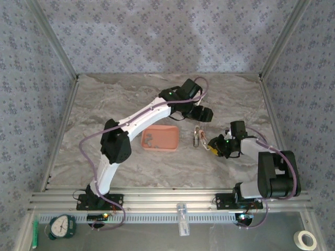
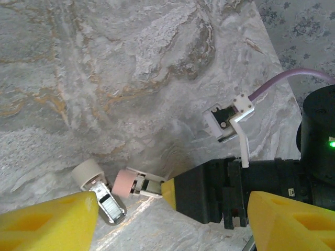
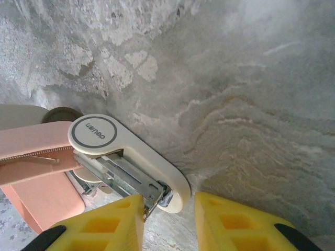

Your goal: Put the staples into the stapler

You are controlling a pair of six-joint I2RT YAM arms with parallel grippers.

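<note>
Starting with the right end effector (image 3: pixel 168 219): its yellow fingers (image 3: pixel 104 227) are closed on the near end of the stapler (image 3: pixel 131 157). The stapler lies hinged open on the table (image 3: pixel 251 104), pink top swung aside, grey metal channel bare (whether anything sits in it, I can't make out). Over to the left end effector (image 2: pixel 172 209): wide open, gripping nothing, hovering just beyond the stapler's far end. From above, the stapler sits between the two end effectors, just right of the pink tray (image 1: pixel 167 137), and the staples (image 1: pixel 149 139) lie in that tray's left part.
</note>
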